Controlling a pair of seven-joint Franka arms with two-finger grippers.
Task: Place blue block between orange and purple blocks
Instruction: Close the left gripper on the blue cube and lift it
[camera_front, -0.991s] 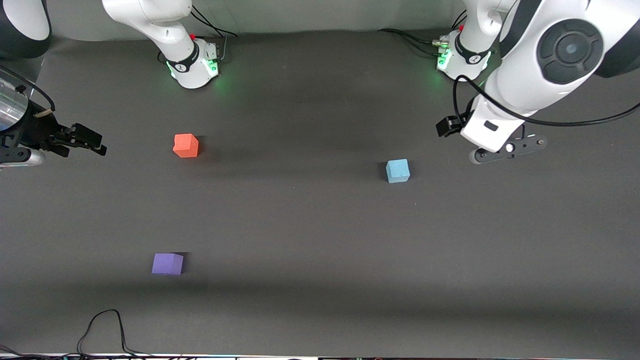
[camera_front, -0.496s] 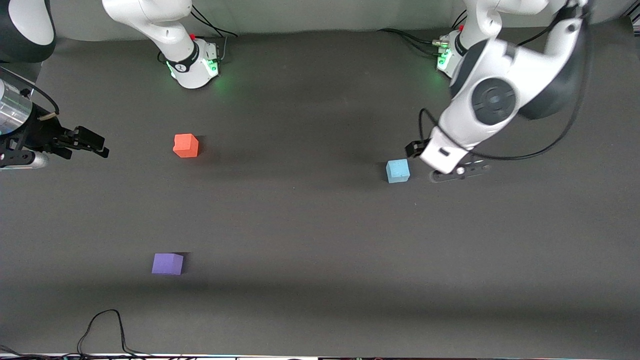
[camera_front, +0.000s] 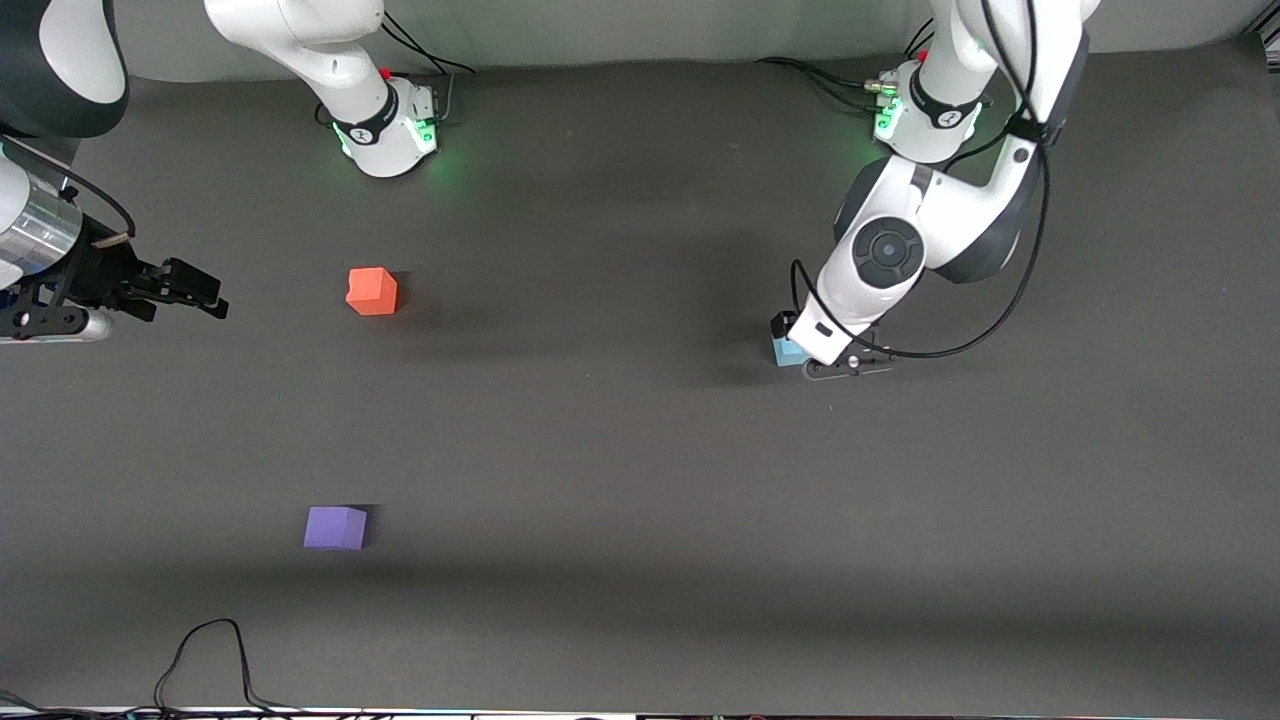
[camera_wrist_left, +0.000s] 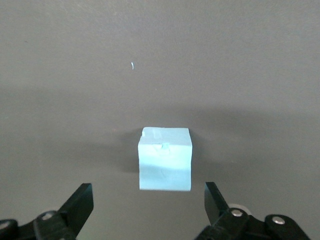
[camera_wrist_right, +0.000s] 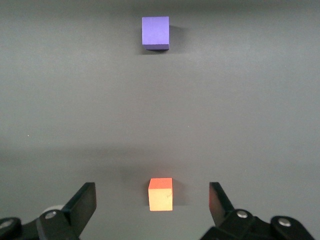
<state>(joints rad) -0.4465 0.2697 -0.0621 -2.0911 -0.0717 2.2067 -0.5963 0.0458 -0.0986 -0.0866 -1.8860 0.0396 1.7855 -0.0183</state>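
A: Blue block (camera_wrist_left: 165, 159) position?
B: On the table (camera_front: 620, 450), toward the left arm's end. Left end effector (camera_wrist_left: 147, 210) is right above it, fingers spread wide, not gripping.
A: Others?
B: Orange block (camera_front: 372, 291) and purple block (camera_front: 335, 527) toward the right arm's end, well apart, purple nearer the camera. Right end effector (camera_wrist_right: 152, 210) waits, fingers apart, holding nothing.

Blue block (camera_wrist_left: 165, 159) apart from orange block (camera_front: 372, 291), purple block (camera_front: 335, 527).

Robot lab, two bolted arms (camera_front: 370, 120), dark mat-covered table (camera_front: 640, 450), trailing cables (camera_front: 210, 660)
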